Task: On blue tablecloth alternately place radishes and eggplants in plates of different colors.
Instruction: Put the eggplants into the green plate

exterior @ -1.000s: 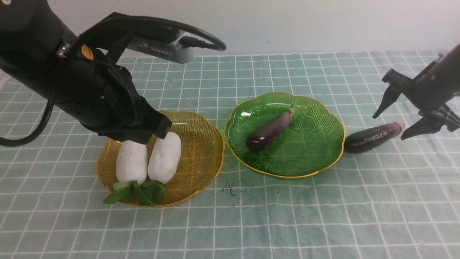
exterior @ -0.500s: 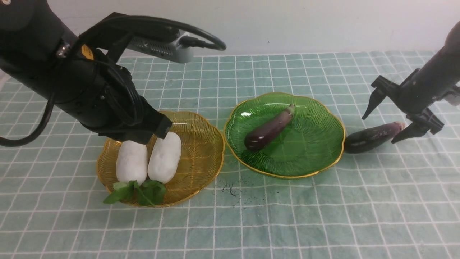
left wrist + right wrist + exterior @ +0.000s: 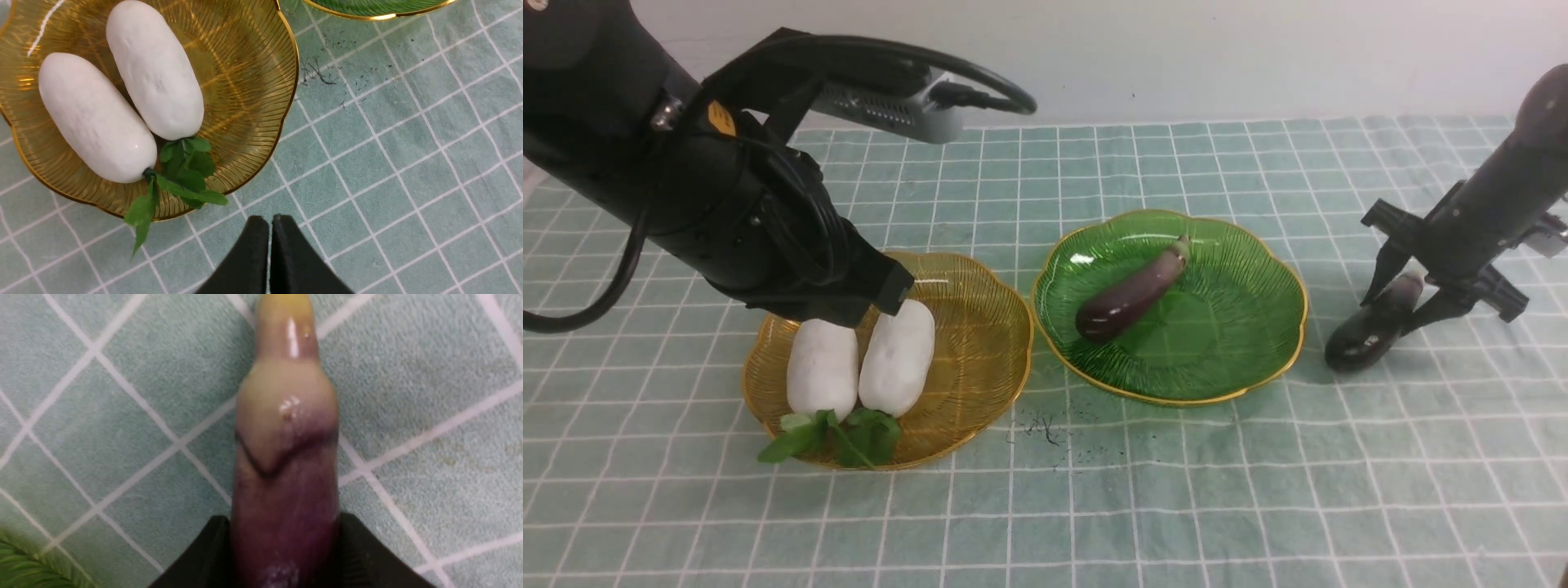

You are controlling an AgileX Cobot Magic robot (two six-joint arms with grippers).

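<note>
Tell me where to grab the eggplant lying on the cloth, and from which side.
Take the loose eggplant across its thinner stem end, from above, with one finger on each long side. It is round and glossy and rests on the cloth beside the green plate, so a crosswise pinch there likely slips least. The right gripper grips that spot.

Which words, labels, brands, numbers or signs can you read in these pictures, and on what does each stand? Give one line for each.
Readable text: none in any view.
Yellow sticker on the left arm: it may bear a symbol, but it is too small to read.
Dark scribble on the blue tablecloth: loose strokes and specks, no letters or numbers.
</note>
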